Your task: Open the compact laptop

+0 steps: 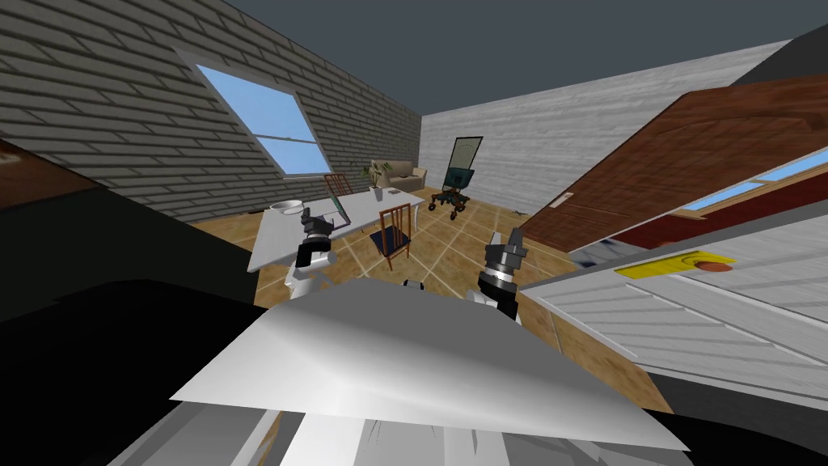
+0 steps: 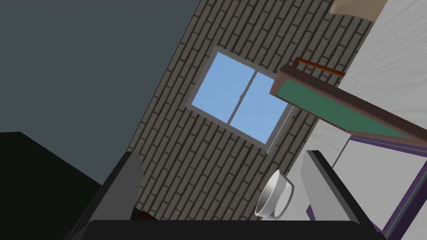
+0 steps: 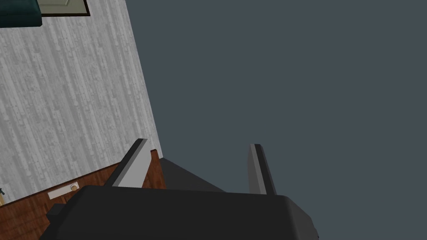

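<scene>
the left arm reaches forward over the white table [image 1: 279,243], left gripper [image 1: 311,218] released, fingers apart, just beside the partly raised laptop [image 2: 333,109] on it, while the right gripper [image 3: 198,143] points upward, also released.

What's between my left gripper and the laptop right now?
Nothing. In the left wrist view nothing lies between the left gripper and the partly open laptop; the bowl shows between the gripper's fingers.

Glossy round metal bowl [image 2: 274,195], smooth matt white worktop [image 1: 279,243], brown slat-backed wooden chair [image 1: 390,238], rough grey brick wall [image 2: 187,158]
</scene>
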